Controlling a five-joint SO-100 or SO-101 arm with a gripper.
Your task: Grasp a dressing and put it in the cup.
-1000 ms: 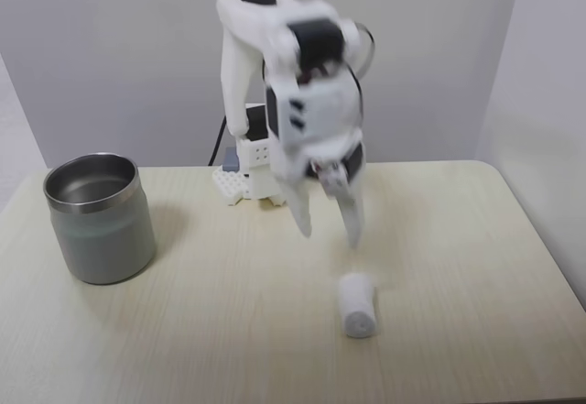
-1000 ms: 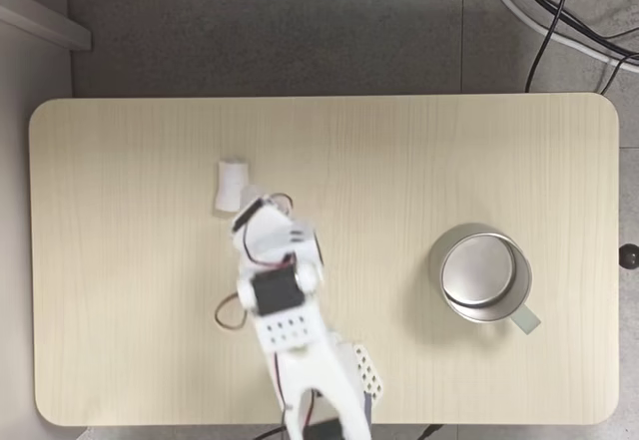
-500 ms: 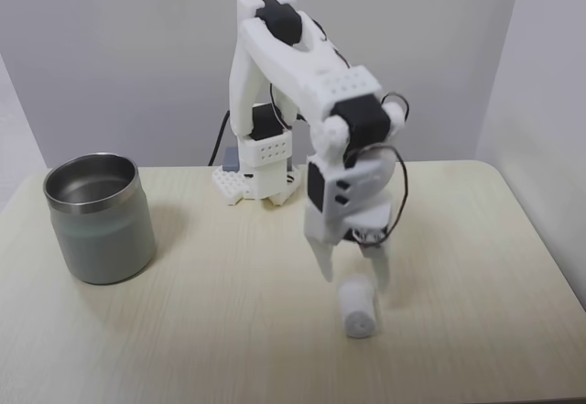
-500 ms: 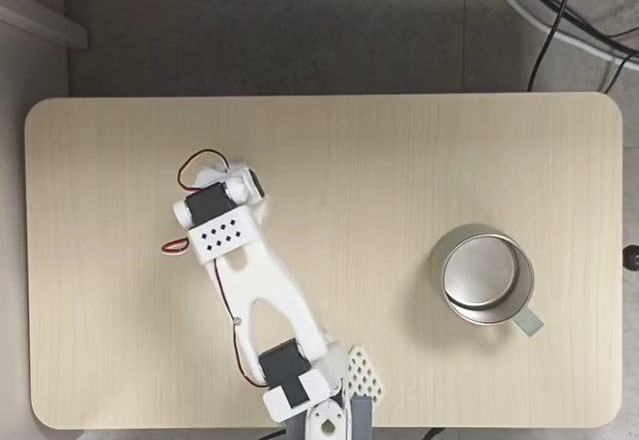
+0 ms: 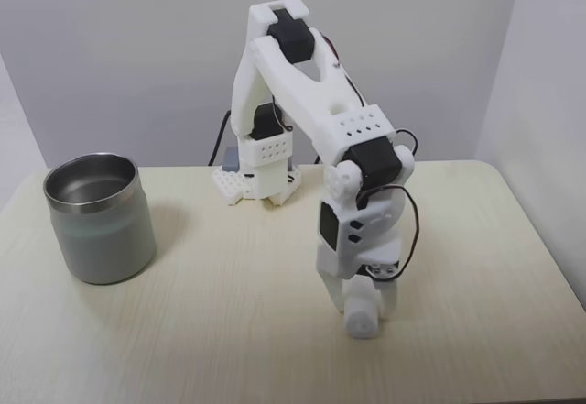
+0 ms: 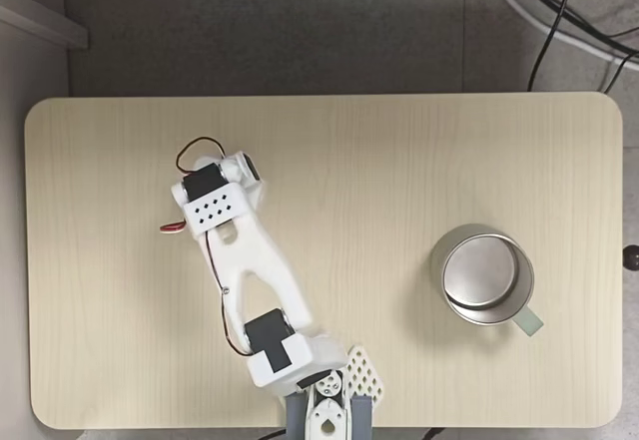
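In the fixed view from the front, the dressing [image 5: 363,322], a small white gauze roll, lies on the table at the right of centre. My gripper [image 5: 363,305] has come down over it, open, with one finger on each side of the roll. The cup [image 5: 101,239], a squat steel tumbler, stands empty at the far left, well apart from the arm. In the fixed view from above, the cup [image 6: 439,260] sits at the right, and the arm's wrist [image 6: 213,206] covers the dressing at the left.
The arm's base [image 5: 256,180] stands at the back middle of the pale wooden table [image 5: 229,303]. Bare tabletop [image 6: 379,181] lies between the arm and the cup. Cables [image 6: 559,11] run on the floor beyond the table's far edge.
The arm has swung out and lowered from above the table. The gripper has dropped from beside the dressing until its fingers sit around it. Dressing and cup have not moved.
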